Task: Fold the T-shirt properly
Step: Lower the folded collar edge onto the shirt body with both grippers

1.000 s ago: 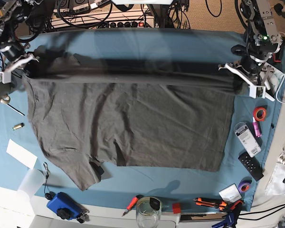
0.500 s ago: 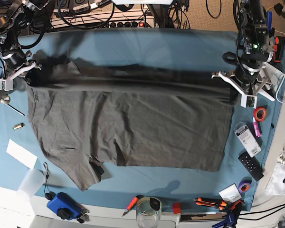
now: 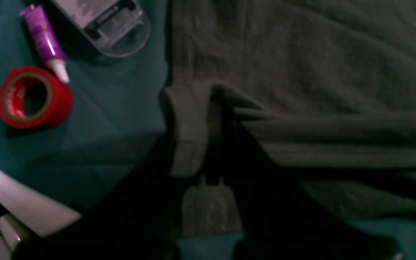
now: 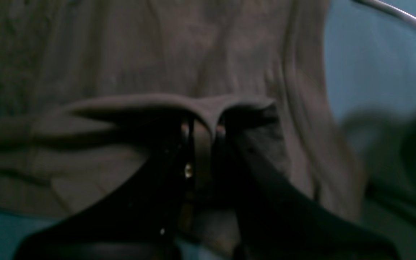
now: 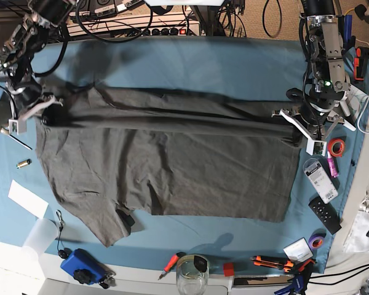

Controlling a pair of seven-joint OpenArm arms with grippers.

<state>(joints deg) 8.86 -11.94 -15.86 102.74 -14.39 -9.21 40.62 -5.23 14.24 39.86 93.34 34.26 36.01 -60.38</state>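
The dark grey T-shirt (image 5: 172, 166) lies spread on the teal table cloth (image 5: 203, 61), its far edge lifted and stretched into a long fold between both grippers. At the right of the base view my left gripper (image 5: 297, 131) is shut on the shirt's corner. The left wrist view shows the hem (image 3: 188, 126) wrapped over the left gripper (image 3: 208, 173). At the left, my right gripper (image 5: 42, 109) is shut on the other corner. The right wrist view shows cloth (image 4: 157, 54) pinched in the right gripper (image 4: 202, 151).
A red tape roll (image 5: 337, 147), purple tube (image 5: 331, 166), clear package (image 5: 318, 175) and remote (image 5: 325, 215) lie right of the shirt. A glass jar (image 5: 192, 273), screwdrivers (image 5: 273, 263) and blue device (image 5: 80, 265) line the front edge. A white paper (image 5: 27, 198) lies front left.
Both grippers have moved toward the front of the table, carrying the shirt's stretched far edge lower over the body of the shirt. Both stay shut on the cloth.
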